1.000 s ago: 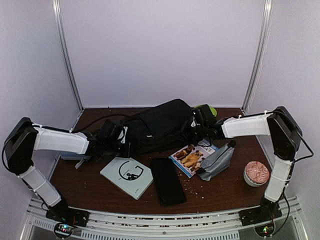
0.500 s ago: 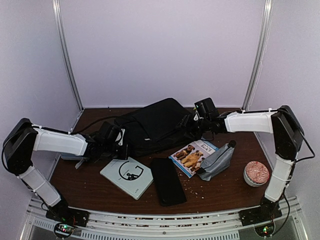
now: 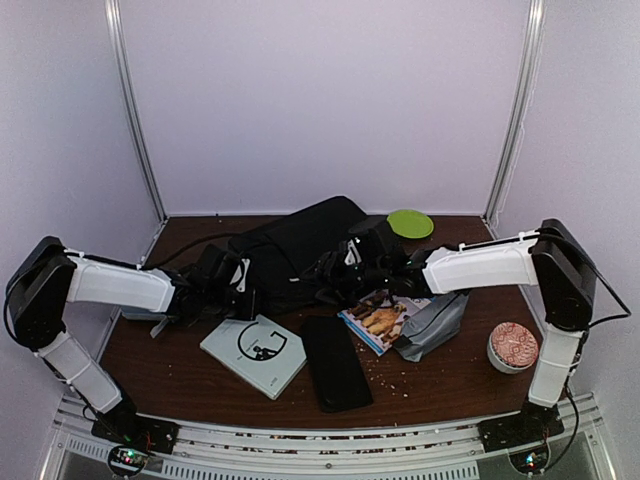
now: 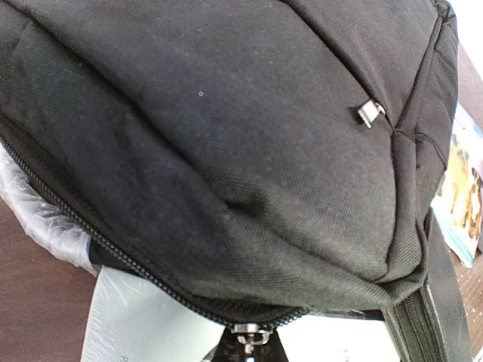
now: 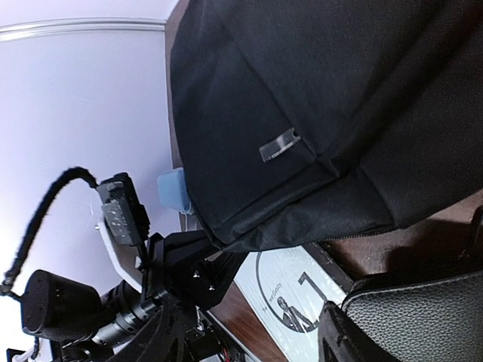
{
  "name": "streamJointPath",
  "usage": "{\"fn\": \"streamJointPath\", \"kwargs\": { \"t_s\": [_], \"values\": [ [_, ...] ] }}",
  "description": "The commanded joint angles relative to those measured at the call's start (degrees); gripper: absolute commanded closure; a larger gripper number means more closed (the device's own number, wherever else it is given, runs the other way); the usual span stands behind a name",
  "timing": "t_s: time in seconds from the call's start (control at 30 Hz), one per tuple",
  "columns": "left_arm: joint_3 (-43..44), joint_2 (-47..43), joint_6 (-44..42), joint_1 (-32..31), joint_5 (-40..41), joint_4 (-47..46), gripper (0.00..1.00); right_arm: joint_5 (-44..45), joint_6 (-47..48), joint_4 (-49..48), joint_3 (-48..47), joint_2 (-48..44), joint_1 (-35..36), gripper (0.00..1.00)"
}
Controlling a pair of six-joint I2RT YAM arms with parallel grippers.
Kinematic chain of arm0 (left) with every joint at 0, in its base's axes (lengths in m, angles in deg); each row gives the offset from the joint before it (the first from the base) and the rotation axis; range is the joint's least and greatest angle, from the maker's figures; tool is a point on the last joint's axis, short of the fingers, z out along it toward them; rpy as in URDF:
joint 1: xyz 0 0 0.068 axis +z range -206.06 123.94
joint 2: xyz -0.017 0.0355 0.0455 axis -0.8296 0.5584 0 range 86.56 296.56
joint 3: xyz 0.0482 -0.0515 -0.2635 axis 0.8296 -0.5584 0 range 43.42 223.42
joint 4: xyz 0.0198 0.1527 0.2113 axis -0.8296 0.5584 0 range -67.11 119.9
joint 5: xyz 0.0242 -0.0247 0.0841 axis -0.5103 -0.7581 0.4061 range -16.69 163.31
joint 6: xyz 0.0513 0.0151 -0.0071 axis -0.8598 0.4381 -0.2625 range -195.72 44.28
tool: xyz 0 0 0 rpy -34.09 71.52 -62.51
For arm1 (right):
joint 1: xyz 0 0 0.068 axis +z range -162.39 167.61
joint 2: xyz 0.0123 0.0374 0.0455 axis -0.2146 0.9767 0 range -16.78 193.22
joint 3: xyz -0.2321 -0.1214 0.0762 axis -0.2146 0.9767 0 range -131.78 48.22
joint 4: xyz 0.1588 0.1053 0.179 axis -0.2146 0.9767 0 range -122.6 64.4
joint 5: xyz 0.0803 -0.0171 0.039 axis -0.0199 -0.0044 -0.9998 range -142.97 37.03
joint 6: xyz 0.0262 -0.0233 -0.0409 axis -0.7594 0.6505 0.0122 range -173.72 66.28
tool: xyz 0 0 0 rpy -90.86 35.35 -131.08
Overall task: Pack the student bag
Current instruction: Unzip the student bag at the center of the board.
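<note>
**Bag not yet packed, its contents out on the bench**

The student bag (image 3: 300, 235) lay slumped at twelve o'clock on the bench (image 3: 450, 385). The left gripper (image 3: 250, 292) had its jaws together on the zip pull (image 4: 247, 332) at the bag's eight o'clock edge. The right gripper (image 3: 335, 278) hovered at its five o'clock corner, and I could not tell how its jaws stood (black against black). Packing looked hardly started. The white book (image 3: 255, 352), slim black case (image 3: 335, 362), picture book (image 3: 385, 315) and grey pouch (image 3: 435, 325) lay loose around six o'clock. Opening the bag seemed the step in hand, with all the loading left.
</note>
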Motion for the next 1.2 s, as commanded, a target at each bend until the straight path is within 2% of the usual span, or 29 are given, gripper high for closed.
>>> {"fn": "streamJointPath", "kwargs": {
  "t_s": [0.0, 0.47, 0.9, 1.17],
  "values": [
    [-0.44, -0.46, -0.33, -0.98, -1.08, -2.24, 1.00, -1.09, -6.15, -4.20, -2.38, 2.83, 1.99, 0.40],
    [-0.79, -0.14, -0.92, -2.74, -0.30, -2.75, 1.00, -0.13, -8.69, -3.92, -8.30, 9.15, 2.75, 0.50],
    [-1.30, -0.33, -0.77, -3.55, 0.31, -3.09, 1.00, -1.02, -9.79, -3.26, -9.87, 10.72, 4.92, 0.46],
    [-2.25, -1.25, -0.54, -3.91, 0.74, -3.46, 1.00, 0.90, -11.68, -5.46, -10.23, 12.60, 4.86, 0.55]
  ]
}}
